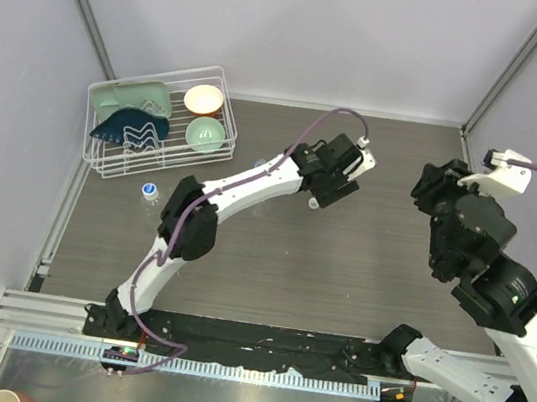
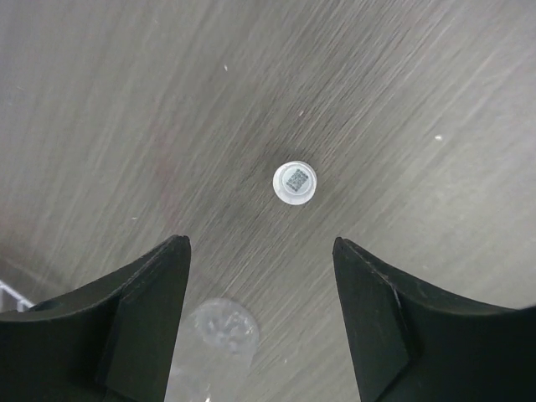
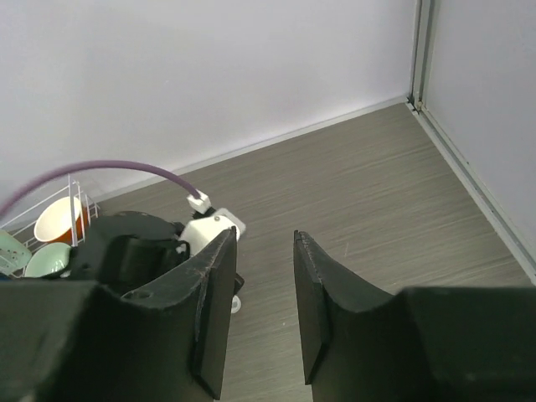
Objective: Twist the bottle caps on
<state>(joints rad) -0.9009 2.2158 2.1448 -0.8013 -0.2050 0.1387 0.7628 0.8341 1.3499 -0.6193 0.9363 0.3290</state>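
Observation:
A tiny white bottle cap (image 2: 296, 182) lies flat on the dark wood table, just ahead of my left gripper (image 2: 261, 241). That gripper hangs above it, wide open and holding nothing. The same cap (image 1: 315, 204) shows beside the left gripper (image 1: 329, 185) from above. A clear, blurred round shape (image 2: 222, 327) by the left finger looks like part of the plain bottle. A small bottle with blue on it (image 1: 151, 192) stands near the rack. My right gripper (image 3: 264, 234) hovers high at the right (image 1: 430, 188), its jaws a narrow gap apart and empty.
A white wire dish rack (image 1: 112, 166) at the back left holds green and cream bowls (image 1: 205, 134) and a blue dish. Grey walls close the table at the back and on both sides. The left arm's wrist (image 3: 126, 247) sits to the left of the right gripper.

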